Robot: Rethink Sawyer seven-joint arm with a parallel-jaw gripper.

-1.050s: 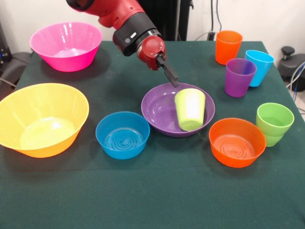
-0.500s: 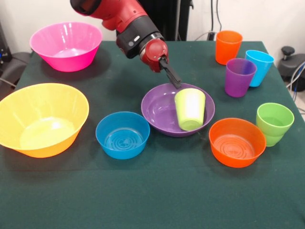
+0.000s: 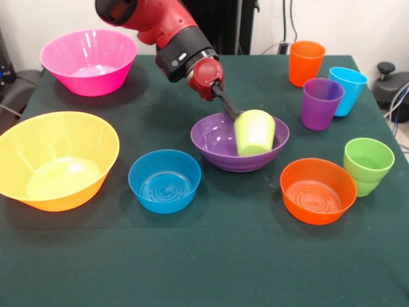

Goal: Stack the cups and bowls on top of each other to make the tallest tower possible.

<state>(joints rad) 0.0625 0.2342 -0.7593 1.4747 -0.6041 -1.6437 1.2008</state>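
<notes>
You're working the base step w/ the black gripper (image 3: 234, 112) – jaw state can't tell – touching the rim of the wide shallow purple plastic bowl (image 3: 217, 146), upside-down lime-yellow plastic cup (image 3: 254, 132) leaning inside – next, probably straighten cup.

Open gap between blue bowl (image 3: 165, 181), orange bowl (image 3: 317, 190).
</notes>
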